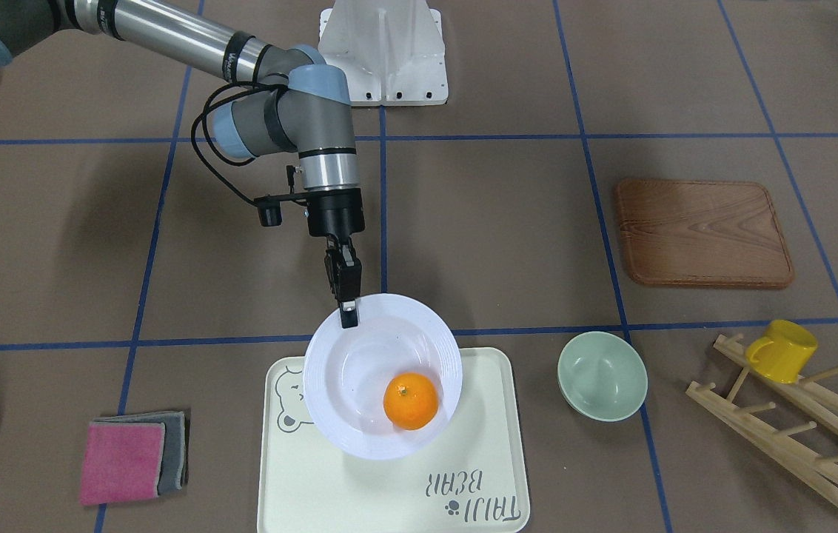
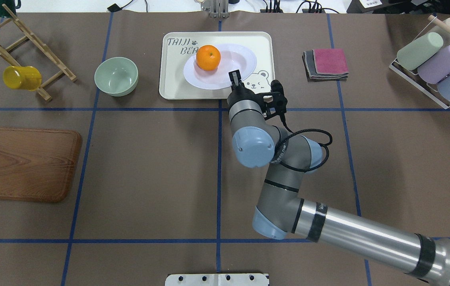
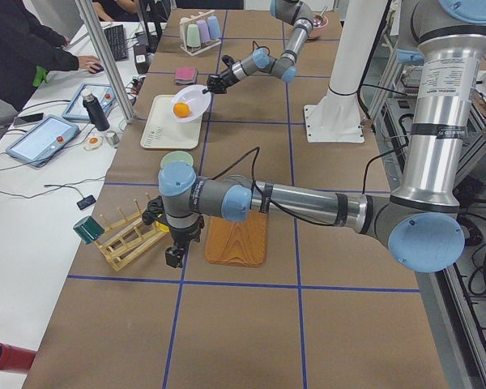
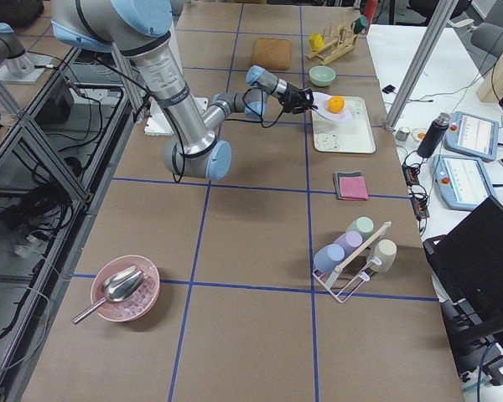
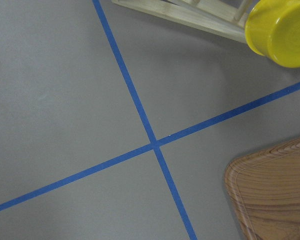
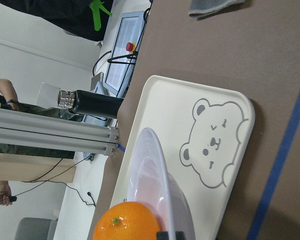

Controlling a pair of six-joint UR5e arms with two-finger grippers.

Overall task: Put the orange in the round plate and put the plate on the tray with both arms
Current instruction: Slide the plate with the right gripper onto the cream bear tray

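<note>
The white round plate hangs tilted above the cream bear tray, overhanging the tray's edge nearest the robot. My right gripper is shut on the plate's near rim. The orange lies inside the plate, rolled toward its lower far side. From overhead, the orange and plate sit over the tray. The right wrist view shows the plate edge-on above the bear drawing. My left gripper points down between the wooden rack and the board; it is open.
A pale green bowl stands beside the tray. A brown wooden board lies further off. A yellow mug hangs on a wooden rack. Folded pink and grey cloths lie on the tray's other side. A person sits at the side bench.
</note>
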